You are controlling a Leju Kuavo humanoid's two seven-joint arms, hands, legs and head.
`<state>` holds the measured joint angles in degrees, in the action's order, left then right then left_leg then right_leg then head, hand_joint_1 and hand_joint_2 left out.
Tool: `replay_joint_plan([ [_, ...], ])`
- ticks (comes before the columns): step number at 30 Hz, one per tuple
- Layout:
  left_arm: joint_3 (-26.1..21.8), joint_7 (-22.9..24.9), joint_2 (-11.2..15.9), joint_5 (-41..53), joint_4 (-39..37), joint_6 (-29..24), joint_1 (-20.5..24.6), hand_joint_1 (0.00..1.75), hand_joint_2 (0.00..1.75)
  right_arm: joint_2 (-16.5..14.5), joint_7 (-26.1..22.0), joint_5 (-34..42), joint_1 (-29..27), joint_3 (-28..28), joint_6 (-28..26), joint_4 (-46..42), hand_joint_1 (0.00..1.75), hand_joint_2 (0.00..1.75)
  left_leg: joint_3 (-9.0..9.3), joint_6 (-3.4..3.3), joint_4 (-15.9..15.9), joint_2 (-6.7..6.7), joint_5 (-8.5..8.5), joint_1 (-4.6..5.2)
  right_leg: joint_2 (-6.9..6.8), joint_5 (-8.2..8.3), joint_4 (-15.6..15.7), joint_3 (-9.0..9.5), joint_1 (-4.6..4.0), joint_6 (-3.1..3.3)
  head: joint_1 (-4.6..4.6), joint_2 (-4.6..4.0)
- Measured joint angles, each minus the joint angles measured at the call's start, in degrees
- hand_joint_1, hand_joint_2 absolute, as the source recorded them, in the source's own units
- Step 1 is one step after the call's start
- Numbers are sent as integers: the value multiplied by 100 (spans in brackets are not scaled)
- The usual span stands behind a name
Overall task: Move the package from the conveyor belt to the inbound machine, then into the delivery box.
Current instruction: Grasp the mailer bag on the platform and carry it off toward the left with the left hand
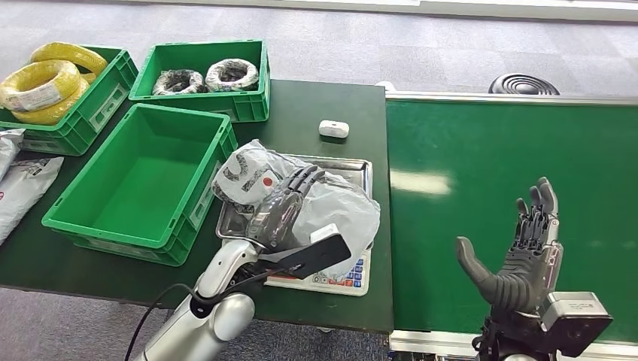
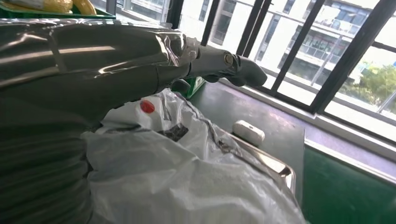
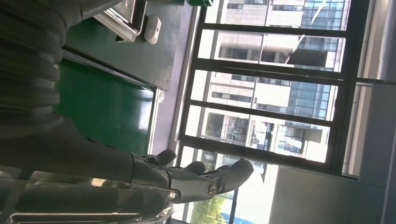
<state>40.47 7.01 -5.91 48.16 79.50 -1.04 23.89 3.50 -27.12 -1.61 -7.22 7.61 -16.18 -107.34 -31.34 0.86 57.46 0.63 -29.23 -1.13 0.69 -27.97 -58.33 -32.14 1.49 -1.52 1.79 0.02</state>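
Observation:
The package (image 1: 335, 214), a crumpled grey-white plastic bag with a red dot, lies on the steel tray (image 1: 355, 163) of the inbound machine (image 1: 342, 280), a scale with a keypad. My left hand (image 1: 284, 204) reaches over the package with its fingers stretched out flat, holding nothing. In the left wrist view the fingers (image 2: 219, 63) extend just above the bag (image 2: 187, 177). My right hand (image 1: 527, 256) is raised above the green conveyor belt (image 1: 511, 143), palm open and fingers apart, empty; the right wrist view shows those fingers (image 3: 196, 179) spread.
An empty green delivery box (image 1: 143, 177) stands just left of the scale. Behind it are a crate of yellow cable coils (image 1: 53, 83) and a crate of wrapped coils (image 1: 207, 75). A small white device (image 1: 333, 128) lies behind the tray. White bags (image 1: 19, 180) lie far left.

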Motion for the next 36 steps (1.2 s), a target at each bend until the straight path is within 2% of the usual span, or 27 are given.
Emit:
replay_joint_plan([
  [4,114,55,-62,-124,-340,297,16,0,175,-1,15,38,53,32,5,21,0,175,0,0,0,0,0,0,0,0,0,0,0,0,1,0],
  [8,268,137,-146,-63,-789,362,75,0,175,-15,73,24,109,92,50,29,0,175,1,0,0,0,0,0,0,0,0,0,0,0,0,0],
  [9,304,157,-162,-35,-906,361,94,10,175,-20,86,20,120,107,62,34,0,175,1,0,0,0,0,0,0,0,0,0,0,0,1,0],
  [13,407,224,-192,100,-1297,295,156,153,175,-25,104,29,195,153,111,88,0,175,1,0,0,0,0,0,0,0,-1,0,0,0,0,0],
  [15,441,231,-194,148,-1435,223,183,168,175,-25,104,40,244,174,129,124,0,175,1,0,0,0,0,0,0,0,-1,1,0,0,0,0],
  [21,444,222,-193,173,-1563,-89,219,175,175,-34,104,43,320,192,178,180,0,175,0,0,0,0,0,0,0,0,-1,2,0,0,0,0],
  [28,304,177,-139,8,-1487,-288,223,175,175,-36,111,43,364,194,217,240,0,175,1,0,0,1,1,0,0,0,-2,2,0,0,1,0],
  [32,171,134,-73,-292,-1145,-207,190,175,175,-36,111,43,364,194,213,262,0,175,0,0,0,1,1,0,0,0,-2,2,0,0,1,0],
  [36,-33,119,25,-508,-438,-163,128,175,175,-30,101,43,348,192,163,268,0,175,-1,0,0,0,1,0,0,0,-2,0,0,0,-1,0],
])
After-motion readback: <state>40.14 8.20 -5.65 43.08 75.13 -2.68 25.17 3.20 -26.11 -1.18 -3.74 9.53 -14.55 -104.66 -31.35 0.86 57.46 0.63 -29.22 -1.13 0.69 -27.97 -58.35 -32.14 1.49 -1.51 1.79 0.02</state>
